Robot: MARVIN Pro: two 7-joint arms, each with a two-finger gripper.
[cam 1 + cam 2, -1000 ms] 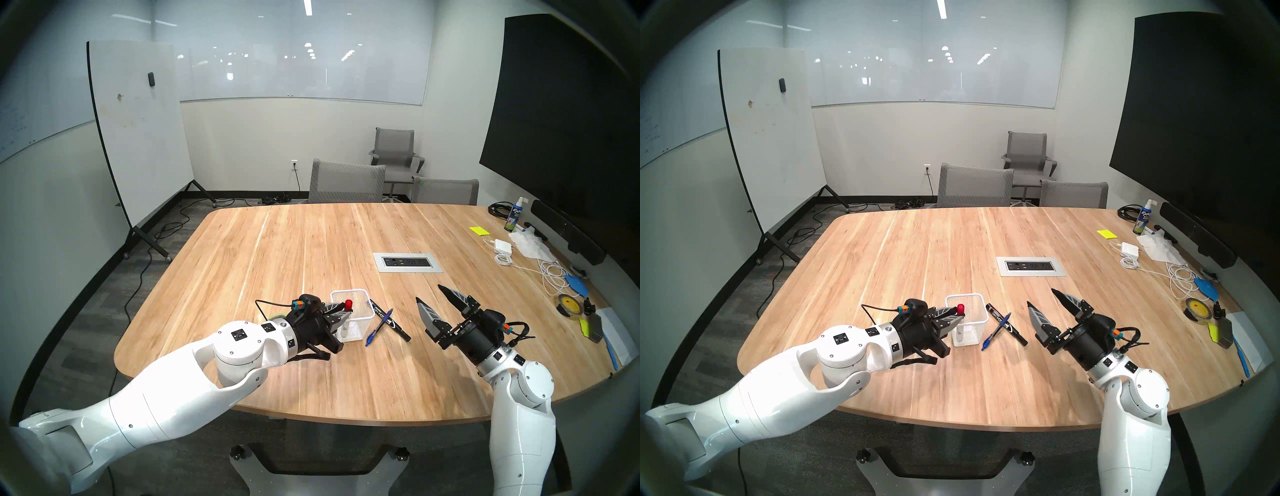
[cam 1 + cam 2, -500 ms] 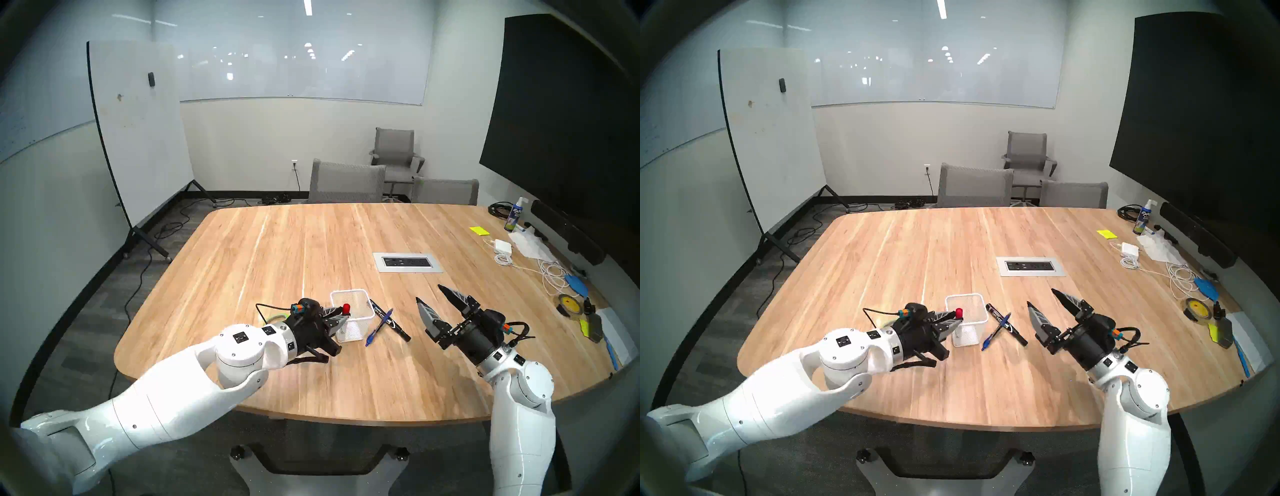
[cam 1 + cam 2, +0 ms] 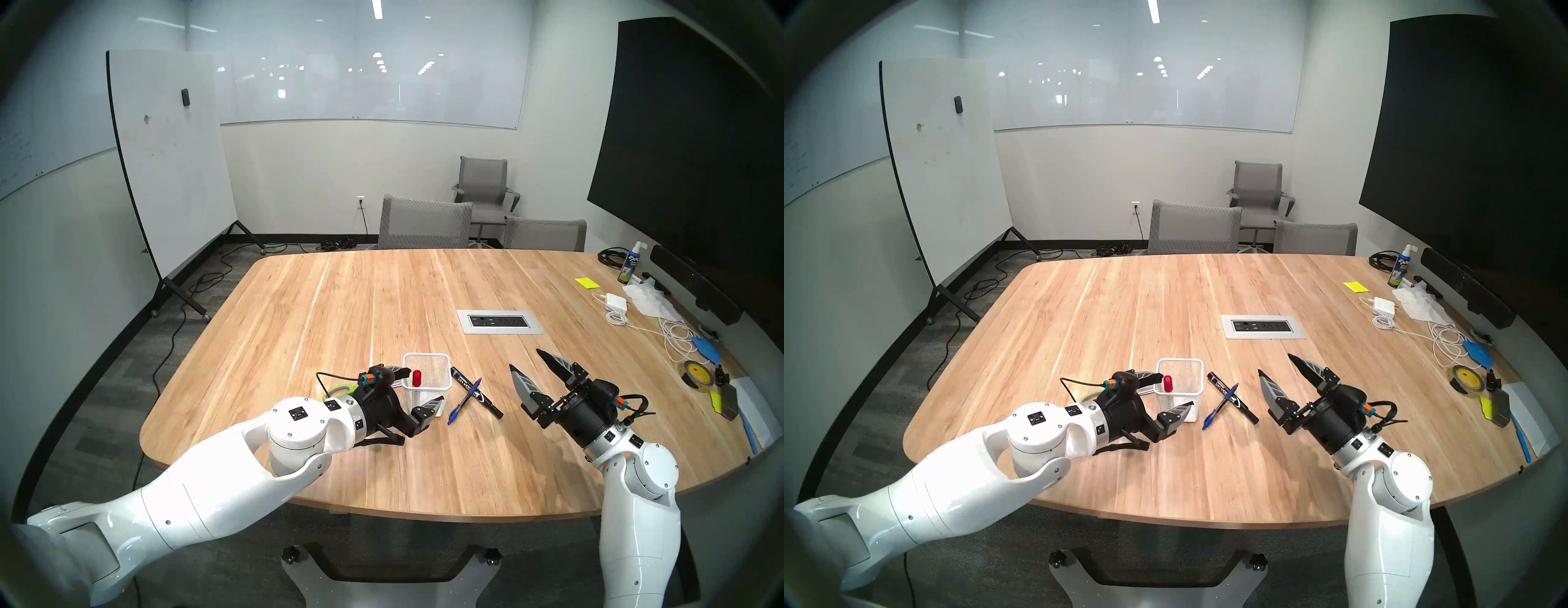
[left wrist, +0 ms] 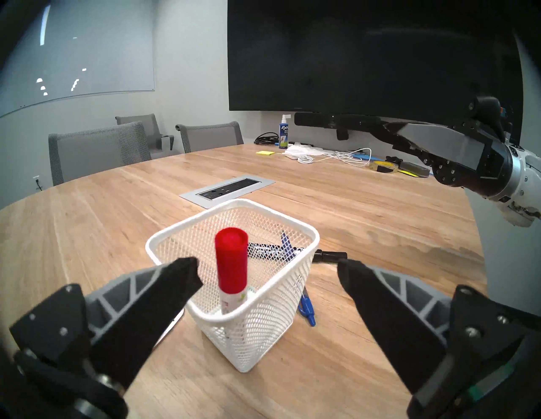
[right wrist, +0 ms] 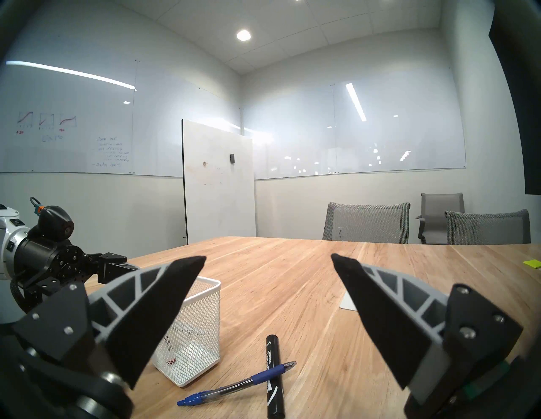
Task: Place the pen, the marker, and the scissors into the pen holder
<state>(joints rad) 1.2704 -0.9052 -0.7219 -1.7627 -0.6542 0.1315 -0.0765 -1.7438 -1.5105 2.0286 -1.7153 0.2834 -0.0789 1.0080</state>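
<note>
An office meeting room. Glass whiteboards (image 3: 373, 72) line the walls, one with graphs and notes, and a rolling whiteboard (image 3: 169, 157) stands on dark carpet. Grey mesh chairs (image 3: 424, 223) sit past the large wooden surface (image 3: 339, 305), far beyond the tools. A power outlet panel (image 3: 499, 321) is set into the surface; a big dark screen (image 3: 687, 140) with a video bar (image 3: 695, 288) hangs on the side wall.
</note>
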